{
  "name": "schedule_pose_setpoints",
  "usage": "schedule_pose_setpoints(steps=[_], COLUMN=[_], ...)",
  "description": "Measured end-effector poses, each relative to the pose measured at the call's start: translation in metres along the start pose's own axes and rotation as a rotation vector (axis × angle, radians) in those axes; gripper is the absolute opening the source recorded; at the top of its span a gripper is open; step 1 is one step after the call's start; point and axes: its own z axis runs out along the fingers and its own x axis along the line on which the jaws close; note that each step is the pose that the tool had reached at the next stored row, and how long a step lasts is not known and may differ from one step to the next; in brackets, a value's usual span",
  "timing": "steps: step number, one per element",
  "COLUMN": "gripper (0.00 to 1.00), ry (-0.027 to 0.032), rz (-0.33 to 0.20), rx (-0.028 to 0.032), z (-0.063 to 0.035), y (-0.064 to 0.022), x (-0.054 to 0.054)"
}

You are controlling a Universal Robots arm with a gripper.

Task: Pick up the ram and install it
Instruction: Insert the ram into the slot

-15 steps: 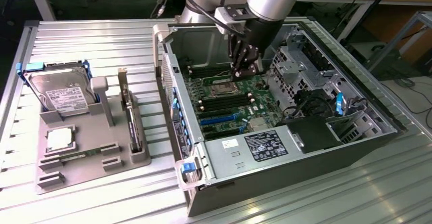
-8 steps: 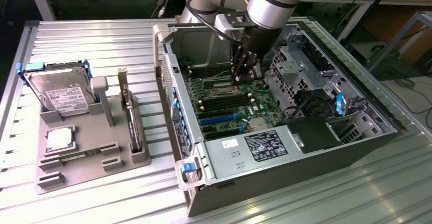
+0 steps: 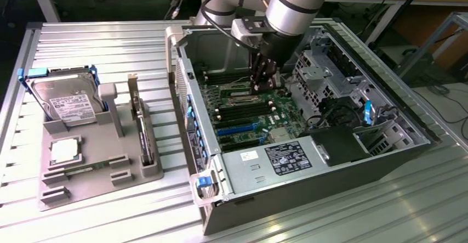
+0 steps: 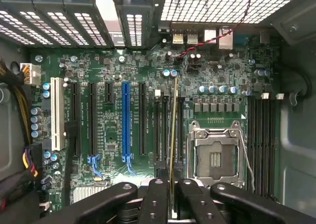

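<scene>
Jaws of my gripper (image 4: 173, 206) are clamped on the ram (image 4: 173, 135), which I hold edge-on inside the open computer case (image 3: 380, 150), over the dark memory slots (image 4: 160, 130) just beside the CPU socket (image 4: 215, 152). I cannot tell whether its lower edge touches a slot yet. My worry is alignment: the stick looks slightly skewed against the slot line, so pressing down could seat one end only, bend the board or stress the motherboard (image 4: 113, 81). A thin grip could also let it pivot toward the socket's lever.
</scene>
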Motion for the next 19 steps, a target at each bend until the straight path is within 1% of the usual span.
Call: schedule_pose_setpoints(steps=[1,3,4,5,8,9,12,15,17,19], gripper=[0.14,0.14,0.14,0.14,0.14,0.14,0.14,0.14,0.14,0.14], ry=[0.0009,0.0041,0.0053,0.0068,0.0068,0.0067,0.0067,0.0067,0.007,0.0074], rz=[-0.008,-0.049,-0.05,-0.05,-0.05,-0.05,-0.049,-0.049,-0.049,-0.049], rx=[0.0017,0.0057,0.0059,0.006,0.006,0.0061,0.0061,0.0061,0.0062,0.0061], z=[0.0007,0.0033,0.0034,0.0057,0.0119,0.0137,0.0237,0.0303,0.0338,0.0338], y=[0.0,-0.0002,-0.0002,-0.0011,-0.0068,-0.0077,-0.0116,-0.0142,-0.0147,-0.0147], x=[0.0,0.0,0.0,0.0,0.001,0.001,0.002,0.002,0.002,0.002])
